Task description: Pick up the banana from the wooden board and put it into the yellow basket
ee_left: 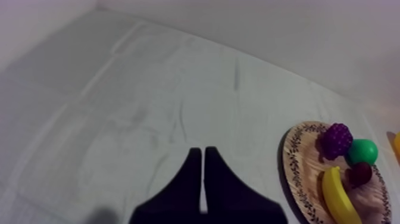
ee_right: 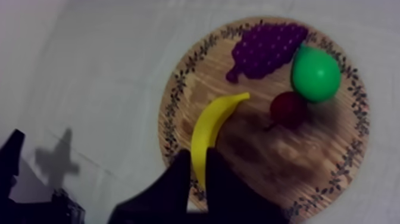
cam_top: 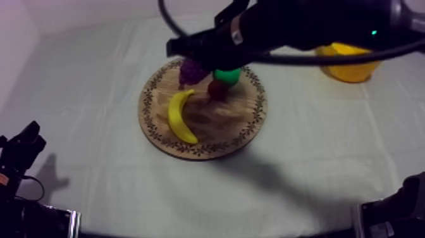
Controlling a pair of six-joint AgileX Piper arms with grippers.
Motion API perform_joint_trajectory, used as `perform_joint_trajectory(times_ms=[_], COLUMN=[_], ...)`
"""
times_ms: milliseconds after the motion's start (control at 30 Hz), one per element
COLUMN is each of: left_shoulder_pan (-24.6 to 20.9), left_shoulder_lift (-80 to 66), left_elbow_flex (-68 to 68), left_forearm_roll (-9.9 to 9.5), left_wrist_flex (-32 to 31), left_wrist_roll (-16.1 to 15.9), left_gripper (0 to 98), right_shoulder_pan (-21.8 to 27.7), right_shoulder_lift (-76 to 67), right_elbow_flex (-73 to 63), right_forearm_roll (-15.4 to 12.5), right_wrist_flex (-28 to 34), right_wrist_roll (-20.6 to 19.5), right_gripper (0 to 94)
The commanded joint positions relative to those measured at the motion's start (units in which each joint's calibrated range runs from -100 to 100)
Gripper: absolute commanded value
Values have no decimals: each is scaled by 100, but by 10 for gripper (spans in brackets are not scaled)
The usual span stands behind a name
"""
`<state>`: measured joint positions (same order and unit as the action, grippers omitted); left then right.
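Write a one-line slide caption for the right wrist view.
Shut right gripper poised over the banana on the wooden board, beside grapes, a pear and a small red fruit.

Creased grey-white cloth over table, plain pale wall beyond table's far edge, second wall at its left, dim light

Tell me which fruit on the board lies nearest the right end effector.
The banana: one end lies by the right end effector; the grapes, pear and small red fruit sit farther across the board.
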<state>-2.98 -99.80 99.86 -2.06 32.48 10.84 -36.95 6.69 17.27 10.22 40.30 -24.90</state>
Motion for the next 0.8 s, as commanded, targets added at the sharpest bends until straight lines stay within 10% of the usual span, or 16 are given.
perform_joint_trajectory(times_ms=[0,267,433,767], left_shoulder_pan=[-3,-3,-3,-3], left_shoulder_lift=[-3,-3,-3,-3], left_elbow_flex=[3,3,3,3], left_forearm_roll=[-1,-1,-1,-1], left_wrist_flex=[2,2,2,2], left_wrist_roll=[3,3,3,3], left_gripper=[1,1,1,1], right_shoulder_pan=[-63,-215,-235,-267], right_shoulder_lift=[62,190,243,373], right_elbow_flex=[62,328,365,298], right_forearm_roll=[-44,-144,-520,-575], right_wrist_flex=[0,-214,-269,-166], right_wrist_roll=[48,121,586,659], right_gripper=[90,99,466,684])
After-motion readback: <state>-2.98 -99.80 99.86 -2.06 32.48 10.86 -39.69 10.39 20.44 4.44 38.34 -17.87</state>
